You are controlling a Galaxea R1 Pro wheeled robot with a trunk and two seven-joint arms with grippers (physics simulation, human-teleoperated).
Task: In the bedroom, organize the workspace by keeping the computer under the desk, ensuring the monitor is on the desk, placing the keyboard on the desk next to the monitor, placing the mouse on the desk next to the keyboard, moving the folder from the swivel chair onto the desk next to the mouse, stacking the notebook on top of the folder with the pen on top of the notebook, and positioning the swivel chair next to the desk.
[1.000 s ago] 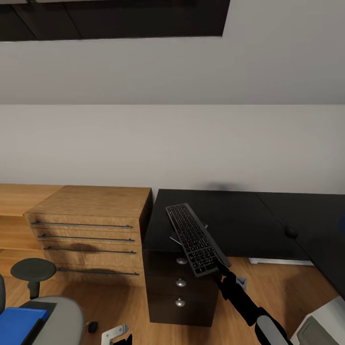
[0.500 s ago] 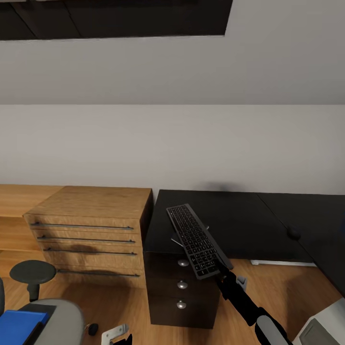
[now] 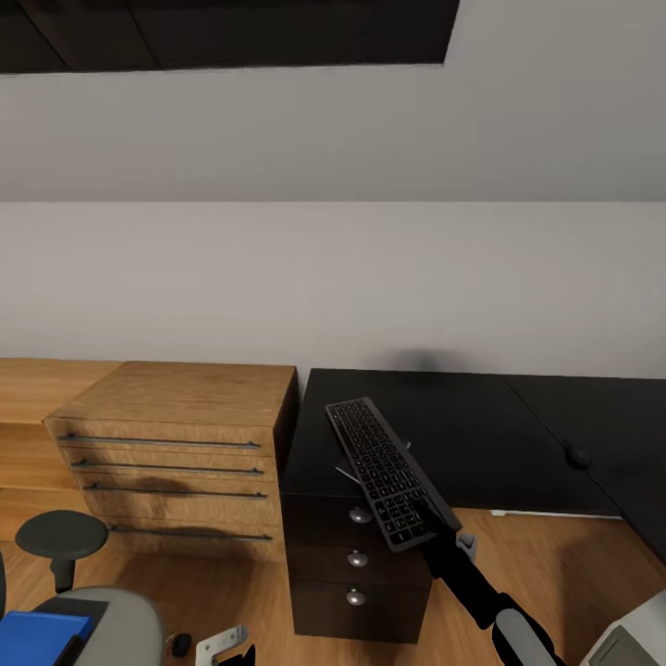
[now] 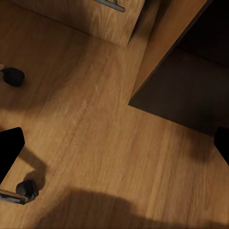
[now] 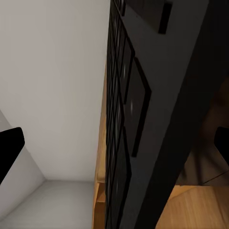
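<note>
A plain pale wall (image 3: 333, 277) is seen behind, with a dark panel (image 3: 222, 32) set high on it. A light-wood drawer chest (image 3: 171, 453) (four long bar handles) is placed on the wooden floor (image 4: 95, 119).

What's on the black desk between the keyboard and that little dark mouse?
Nothing. In the head view, the glossy black desk top is bare between the flat black keyboard and the small dark mouse.
</note>
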